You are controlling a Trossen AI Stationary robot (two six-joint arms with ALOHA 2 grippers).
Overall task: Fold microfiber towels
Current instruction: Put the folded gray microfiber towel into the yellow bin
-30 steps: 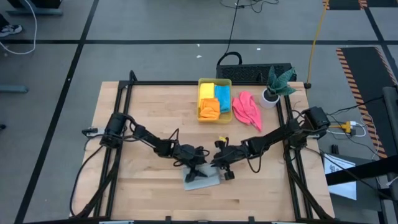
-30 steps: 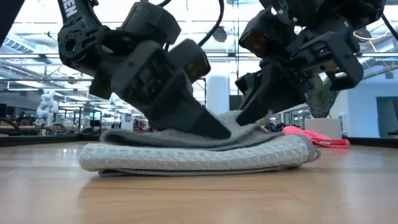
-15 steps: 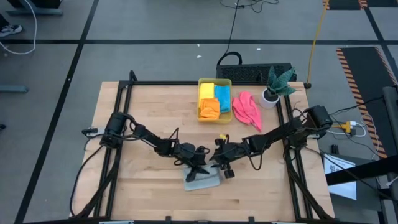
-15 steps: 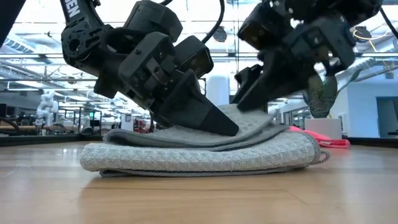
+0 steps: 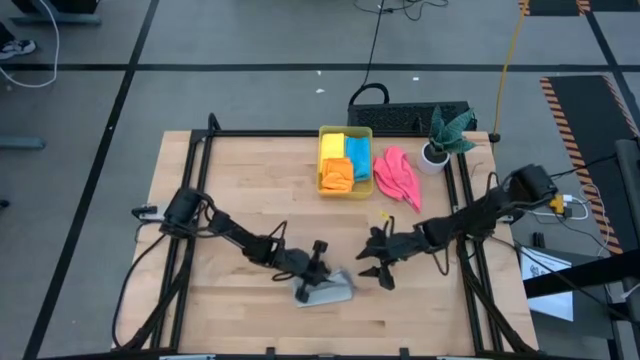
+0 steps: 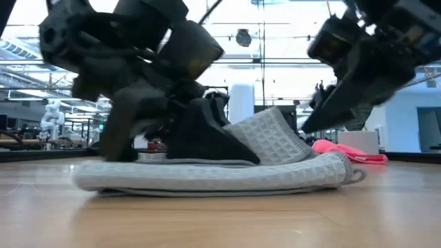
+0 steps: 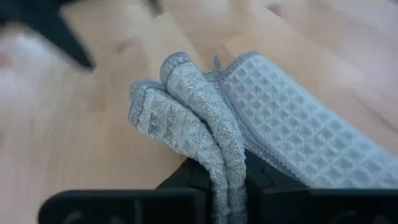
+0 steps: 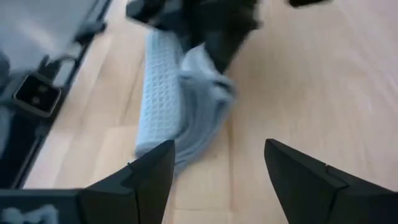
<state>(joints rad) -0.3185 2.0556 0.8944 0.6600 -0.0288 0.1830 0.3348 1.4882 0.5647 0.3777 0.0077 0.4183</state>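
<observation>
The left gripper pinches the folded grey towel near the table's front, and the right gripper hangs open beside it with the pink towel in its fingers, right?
Not quite. In the high view the right gripper is open but empty; the pink towel lies on the table beside the yellow bin. The left gripper does pinch the grey towel.

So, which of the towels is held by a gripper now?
The light grey towel, pinched by the left gripper at the table's front. The pink towel lies loose; the yellow, blue and orange ones sit in the bin.
</observation>
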